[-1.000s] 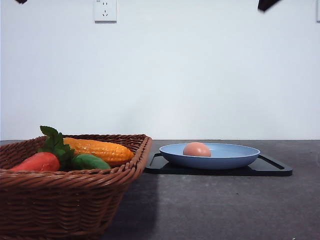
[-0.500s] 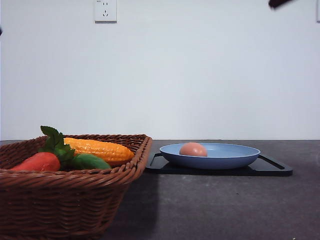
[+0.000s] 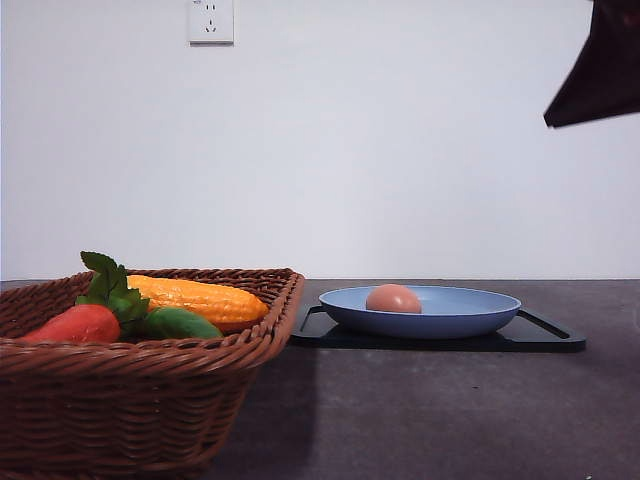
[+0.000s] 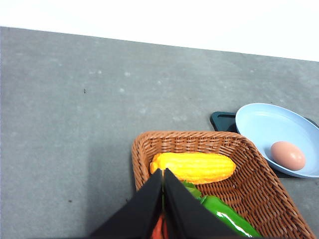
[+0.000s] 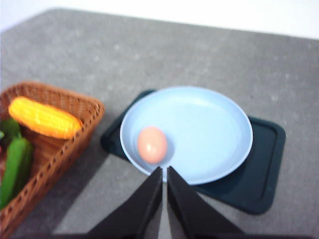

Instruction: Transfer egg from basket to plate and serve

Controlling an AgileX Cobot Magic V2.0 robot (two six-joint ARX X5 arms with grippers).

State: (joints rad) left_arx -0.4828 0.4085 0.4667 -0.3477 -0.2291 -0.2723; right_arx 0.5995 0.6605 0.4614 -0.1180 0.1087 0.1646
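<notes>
Sitting to the left of the plate (image 3: 420,311), the basket (image 3: 150,380) holds a red vegetable with green leaves (image 3: 75,323), a green pepper (image 3: 180,323) and a yellow corn cob (image 3: 200,298), all lying inside its woven walls. Its right rim comes just beside the left end of the black tray (image 3: 545,338) that carries the plate. The egg (image 3: 393,298) lies in the plate, left of the plate's middle, on the side nearer the basket, touching nothing else. A wall socket (image 3: 210,20) is set high on the white wall, above and well left of the plate.

From the left wrist camera, the left gripper (image 4: 164,174) hangs over the basket's interior, away from the plate, its two dark fingers pressed together with nothing between them. From the right wrist camera, the right gripper (image 5: 164,173) hovers above the plate's near rim, high up and well away from the egg, fingers likewise closed together and empty. In the front view a dark part of the right arm (image 3: 600,75) shows high above the plate's right side.
</notes>
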